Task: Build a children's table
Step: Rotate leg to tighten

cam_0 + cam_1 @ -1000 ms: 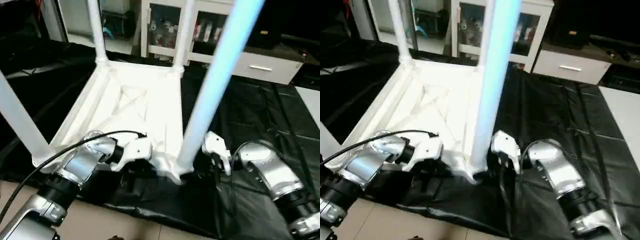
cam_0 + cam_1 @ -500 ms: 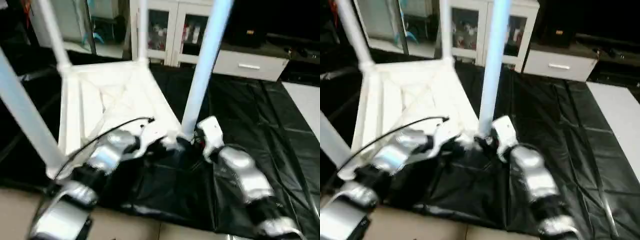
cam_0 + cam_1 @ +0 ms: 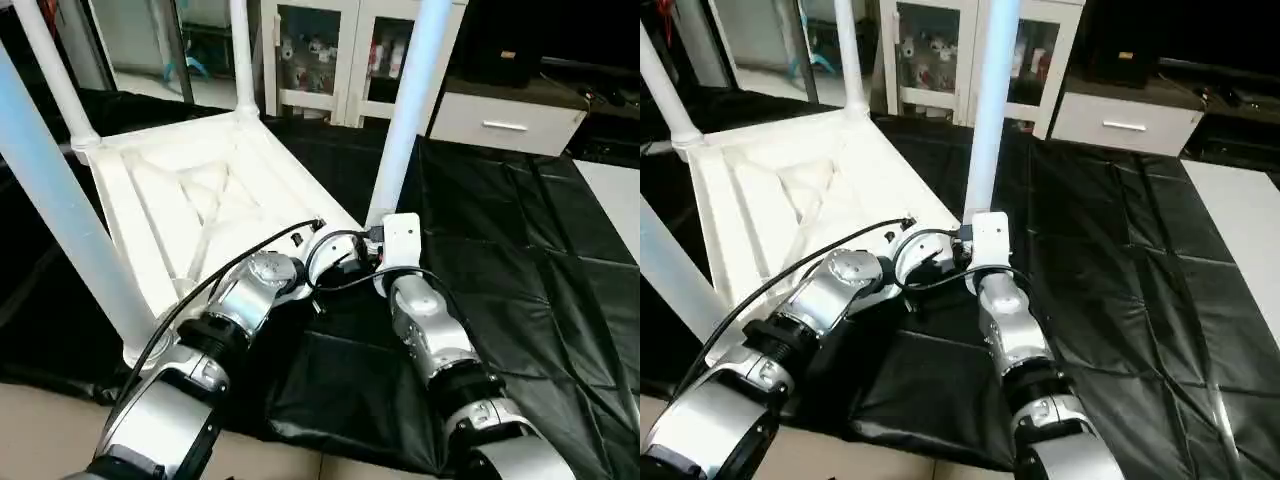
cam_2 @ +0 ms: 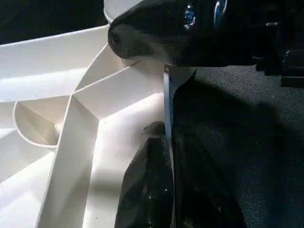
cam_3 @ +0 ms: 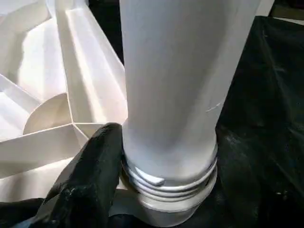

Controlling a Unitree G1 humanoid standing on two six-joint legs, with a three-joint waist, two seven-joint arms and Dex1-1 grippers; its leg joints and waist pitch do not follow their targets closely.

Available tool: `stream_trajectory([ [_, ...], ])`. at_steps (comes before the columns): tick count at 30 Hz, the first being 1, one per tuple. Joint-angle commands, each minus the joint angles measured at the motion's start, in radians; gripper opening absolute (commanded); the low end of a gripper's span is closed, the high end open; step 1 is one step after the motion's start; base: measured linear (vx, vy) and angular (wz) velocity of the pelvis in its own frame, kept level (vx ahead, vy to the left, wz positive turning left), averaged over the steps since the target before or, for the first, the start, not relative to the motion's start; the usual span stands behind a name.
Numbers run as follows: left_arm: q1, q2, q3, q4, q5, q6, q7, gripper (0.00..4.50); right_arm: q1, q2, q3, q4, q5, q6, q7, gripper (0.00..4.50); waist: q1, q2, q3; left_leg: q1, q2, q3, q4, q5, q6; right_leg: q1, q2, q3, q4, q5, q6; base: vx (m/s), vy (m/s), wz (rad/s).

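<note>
The left eye view shows a big black sheet point(image 3: 520, 240) spread over the floor. On it lies the white tabletop point(image 3: 190, 210), upside down, so its crossed ribs face up. Four white legs stand up from its corners. The near left leg point(image 3: 60, 210) is the closest and looks the biggest. The near right leg point(image 3: 410, 110) rises just past the two silver arms. The far left leg point(image 3: 50, 70) and the far right leg point(image 3: 240, 55) stand at the back corners. Behind the sheet is a white cabinet point(image 3: 330, 50) with glass doors, and beside it a low white drawer unit point(image 3: 505, 120).

Both arms reach to the corner where the near right leg stands. The left gripper point(image 4: 164, 142) has its two black fingers pinched together on the thin edge wall of the tabletop, one finger on each side. The right gripper point(image 5: 142, 190) is at the bottom of the near right leg, about a quarter open. One black finger point(image 5: 92, 175) touches the leg just above its screw rings. I cannot see its other finger, so I cannot tell if it really grips the leg. The screw rings point(image 5: 171, 183) sit just above the round corner socket point(image 5: 161, 211).
</note>
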Motion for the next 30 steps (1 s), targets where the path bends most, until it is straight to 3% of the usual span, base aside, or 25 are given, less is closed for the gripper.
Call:
stream_trajectory([
  [1,0.023,-0.003,0.041,-0.003,-0.026,-0.059,0.059,0.0,0.022,0.018,0.012,-0.017,0.027,-0.029,0.057,3.0,0.004,-0.006,-0.041,0.009,0.009,0.004,-0.073,-0.195,0.025,0.032,-0.034,0.017,-0.074,-0.021,-0.172,0.0,0.0,0.0],
  [6,0.07,0.048,0.014,-0.064,-0.039,-0.098,-0.068,0.0,0.046,-0.038,-0.007,-0.131,0.062,-0.051,0.138,3.68,0.003,-0.004,-0.043,0.002,0.008,0.003,-0.068,-0.124,0.05,0.039,-0.03,0.015,-0.062,0.095,-0.182,0.0,0.0,0.0],
  [10,0.125,0.104,-0.021,-0.12,-0.07,-0.124,-0.244,0.0,0.063,-0.102,-0.011,-0.215,0.151,0.032,0.352,4.0,0.005,0.0,-0.04,0.007,0.01,0.007,-0.067,-0.15,0.07,0.037,-0.03,0.017,-0.068,0.061,-0.2,0.0,0.0,0.0],
  [11,0.155,0.139,-0.046,-0.156,-0.093,-0.156,-0.35,0.0,0.084,-0.161,0.026,-0.275,0.186,0.069,0.516,4.11,0.011,0.005,-0.039,0.008,0.013,0.006,-0.068,-0.148,0.077,0.038,-0.031,0.016,-0.068,0.06,-0.206,0.0,0.0,0.0],
  [15,0.193,0.191,-0.076,-0.213,-0.12,-0.147,-0.473,0.0,0.12,-0.265,0.091,-0.357,0.199,0.092,0.707,4.42,0.02,0.008,-0.042,0.01,0.015,0.007,-0.065,-0.109,0.077,0.038,-0.026,0.014,-0.06,0.13,-0.216,0.0,0.0,0.0],
  [18,0.206,0.21,-0.082,-0.234,-0.132,-0.142,-0.52,0.0,0.134,-0.308,0.115,-0.39,0.208,0.106,0.785,4.42,0.022,0.005,-0.041,0.01,0.015,0.01,-0.065,-0.114,0.076,0.037,-0.029,0.014,-0.059,0.128,-0.228,0.0,0.0,0.0],
  [21,0.239,0.269,-0.091,-0.308,-0.173,-0.108,-0.665,0.0,0.169,-0.44,0.171,-0.476,0.245,0.163,1.021,4.42,0.025,0.002,-0.039,0.01,0.017,0.009,-0.067,-0.138,0.072,0.042,-0.031,0.014,-0.062,0.085,-0.227,0.0,0.0,0.0],
  [26,0.271,0.348,-0.126,-0.403,-0.213,-0.013,-0.832,0.0,0.177,-0.555,0.232,-0.524,0.245,0.201,1.199,4.42,0.025,0.002,-0.039,0.01,0.017,0.012,-0.063,-0.114,0.09,0.037,-0.028,0.012,-0.058,0.096,-0.249,0.0,0.0,0.0],
  [30,0.277,0.362,-0.133,-0.421,-0.212,0.0,-0.851,0.0,0.173,-0.58,0.256,-0.526,0.221,0.189,1.231,4.42,0.025,0.002,-0.039,0.01,0.018,0.013,-0.062,-0.114,0.092,0.035,-0.031,0.013,-0.058,0.08,-0.26,0.0,0.0,0.0],
])
